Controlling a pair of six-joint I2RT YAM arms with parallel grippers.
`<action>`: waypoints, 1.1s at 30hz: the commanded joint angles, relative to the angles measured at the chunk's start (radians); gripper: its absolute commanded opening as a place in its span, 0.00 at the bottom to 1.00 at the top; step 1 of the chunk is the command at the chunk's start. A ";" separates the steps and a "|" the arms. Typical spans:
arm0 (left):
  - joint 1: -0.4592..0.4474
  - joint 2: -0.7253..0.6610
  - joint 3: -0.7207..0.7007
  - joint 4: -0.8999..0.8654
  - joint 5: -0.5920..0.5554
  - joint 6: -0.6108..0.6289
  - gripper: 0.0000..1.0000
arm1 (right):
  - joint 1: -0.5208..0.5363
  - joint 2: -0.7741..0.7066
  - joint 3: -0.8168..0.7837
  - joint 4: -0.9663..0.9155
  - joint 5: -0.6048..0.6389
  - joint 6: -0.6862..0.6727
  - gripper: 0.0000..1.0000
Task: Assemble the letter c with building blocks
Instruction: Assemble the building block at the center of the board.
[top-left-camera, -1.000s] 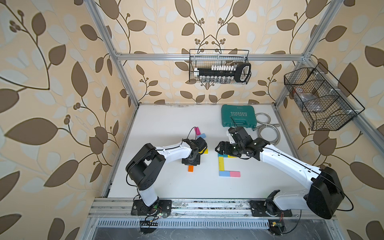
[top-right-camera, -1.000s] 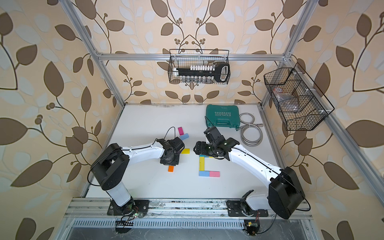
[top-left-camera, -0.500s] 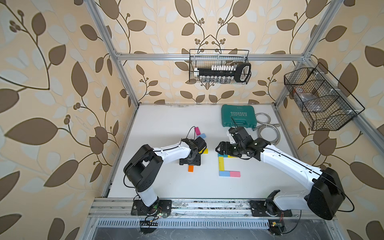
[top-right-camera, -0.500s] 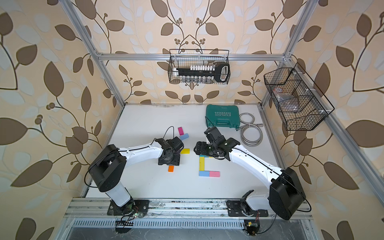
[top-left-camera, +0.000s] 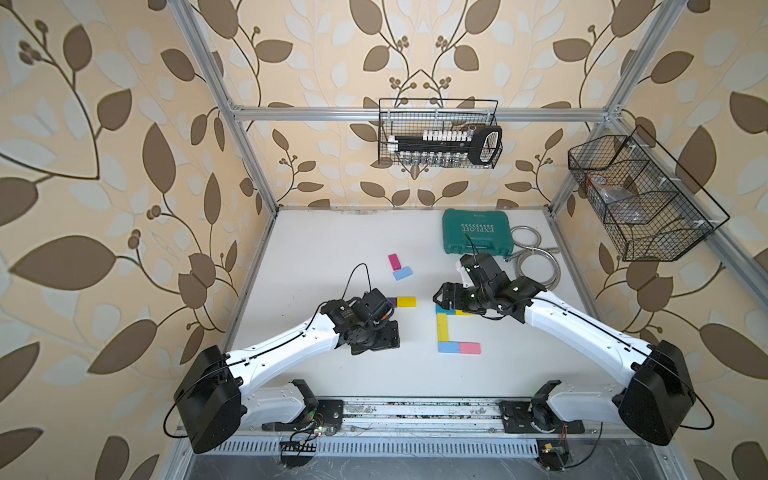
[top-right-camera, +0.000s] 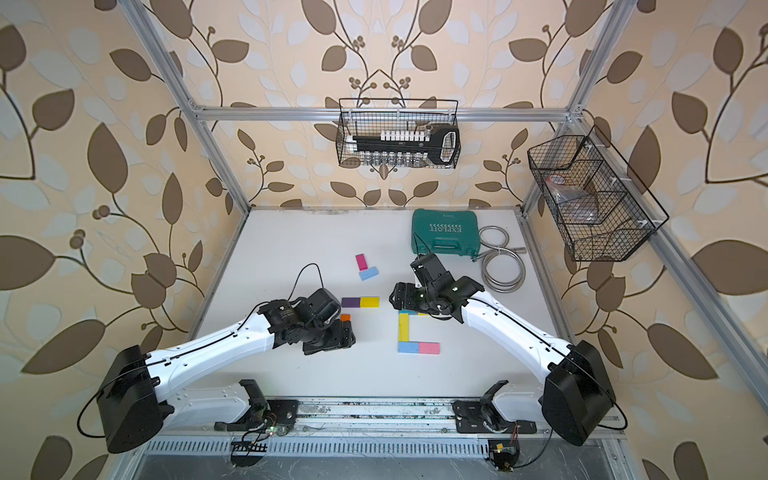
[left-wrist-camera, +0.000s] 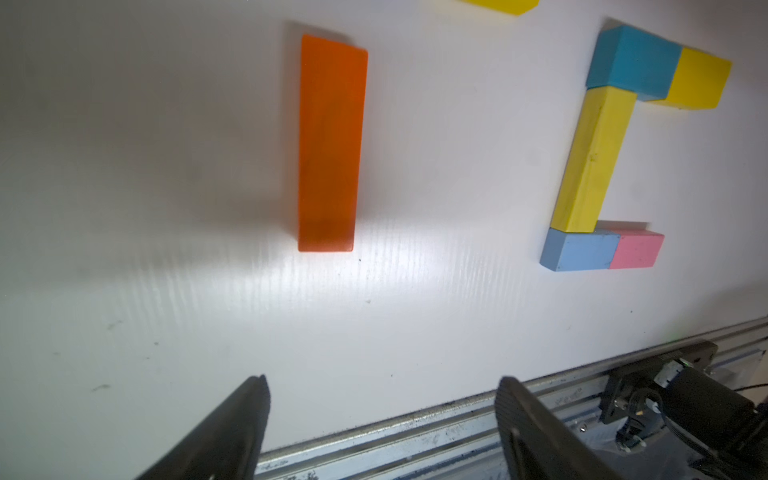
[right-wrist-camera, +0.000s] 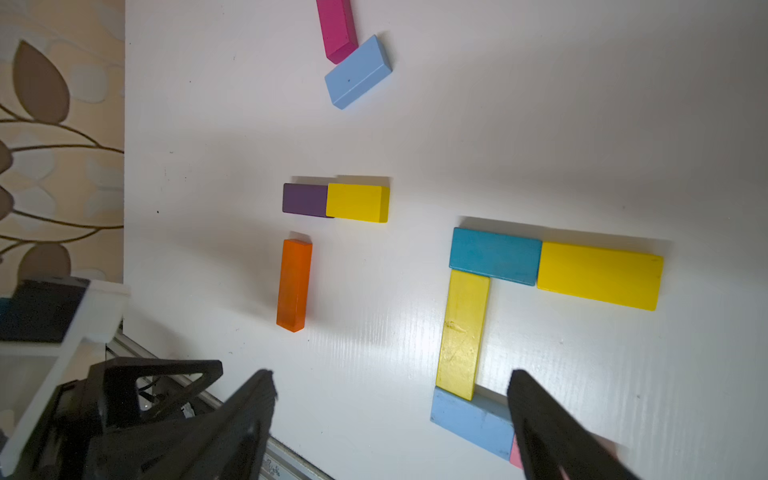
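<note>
The orange block (left-wrist-camera: 328, 145) lies alone on the white table (left-wrist-camera: 124, 208), to the left of the yellow bar (left-wrist-camera: 592, 162). Their long axes are parallel, and both run from the front to the back of the table. The left gripper (left-wrist-camera: 382, 415) is wide open and holds nothing. The right gripper (right-wrist-camera: 390, 415) is the same.

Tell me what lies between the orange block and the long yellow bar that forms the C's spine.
Nothing. The stretch between the orange block and the yellow bar is bare white table, which shows most clearly in the left wrist view.
</note>
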 joint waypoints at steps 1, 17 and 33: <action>-0.024 0.013 -0.033 0.098 0.048 -0.100 0.88 | -0.012 -0.028 0.022 -0.033 0.020 0.005 0.86; -0.037 0.186 -0.013 0.228 0.006 -0.107 0.90 | -0.037 -0.057 -0.014 -0.043 0.020 0.007 0.86; -0.029 0.218 0.049 0.213 -0.065 -0.091 0.91 | -0.045 -0.069 -0.029 -0.038 0.018 0.013 0.86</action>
